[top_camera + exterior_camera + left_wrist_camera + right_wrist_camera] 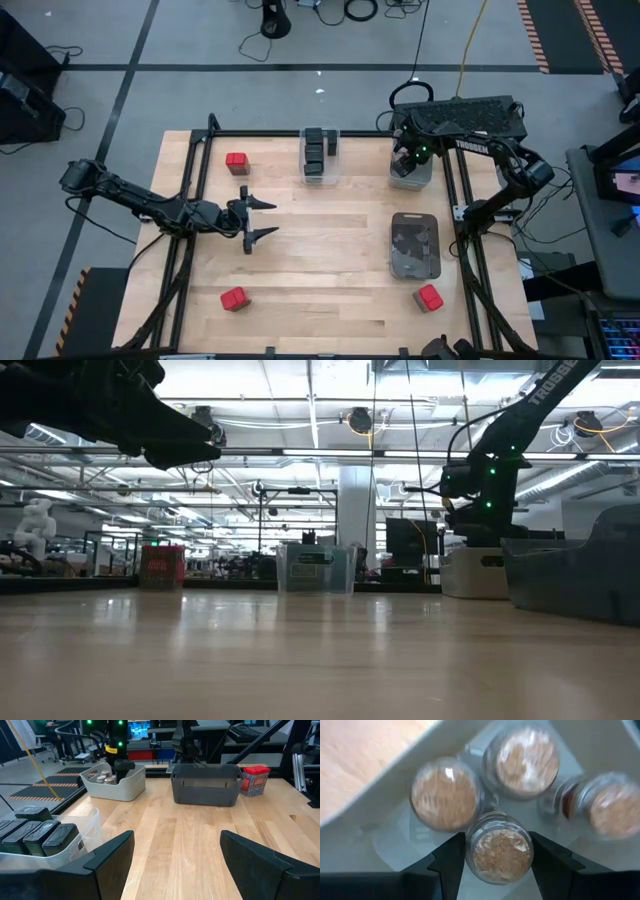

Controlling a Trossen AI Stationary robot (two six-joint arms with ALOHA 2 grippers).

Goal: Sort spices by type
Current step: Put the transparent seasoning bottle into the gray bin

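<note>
Inside white bin (pixel 380 795): four cork-topped jars (pixel 446 795).

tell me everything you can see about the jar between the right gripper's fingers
The jar is small and round, with clear glass-like walls and a tan cork-looking top. It stands upright in the white bin at the table's far right, close beside three similar jars. The right gripper reaches down into the bin, one dark finger on each side of the jar, close against it; whether they press it cannot be told.

Three red tins (pixel 237 161) scattered — cork-topped jars (pixel 446 794), black tins (pixel 60 838) binned.
</note>
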